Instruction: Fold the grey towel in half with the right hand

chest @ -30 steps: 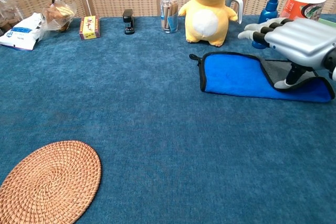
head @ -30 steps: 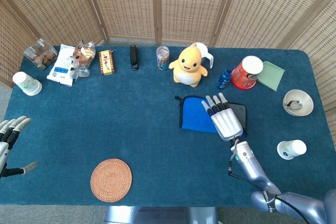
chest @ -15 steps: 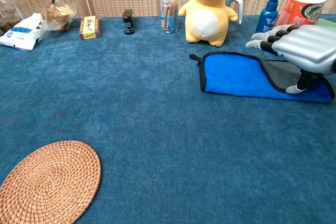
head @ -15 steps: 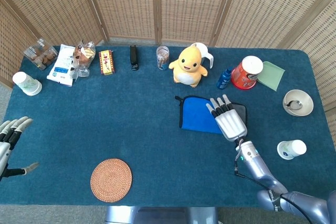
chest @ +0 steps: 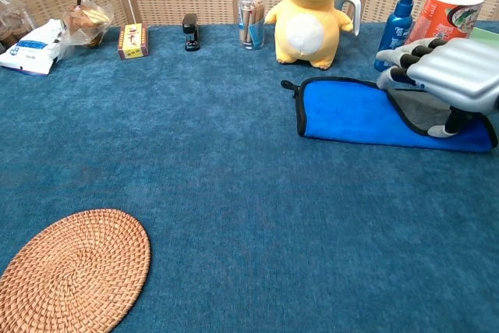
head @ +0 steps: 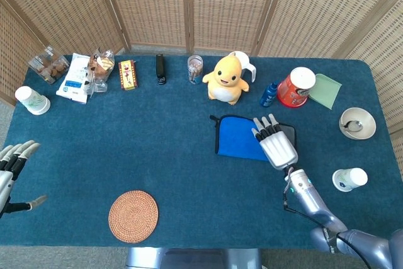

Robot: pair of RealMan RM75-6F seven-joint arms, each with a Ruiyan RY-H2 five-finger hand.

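The right hand (chest: 446,72), fingers starting to close and holding nothing yet, is moving in to grasp the right end of the towel (chest: 355,115), already folded blue-side-up.

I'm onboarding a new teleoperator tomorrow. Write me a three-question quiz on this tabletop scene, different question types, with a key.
1. True or false: the right hand is over the towel.
2. Which thing stands just behind the towel?
A. yellow duck plush
B. woven coaster
C. paper cup
3. Fill in: most of the towel's upward face is ____, with a grey patch showing by the right hand.

Key: 1 true; 2 A; 3 blue. The left hand hangs at the table's left edge holding nothing.
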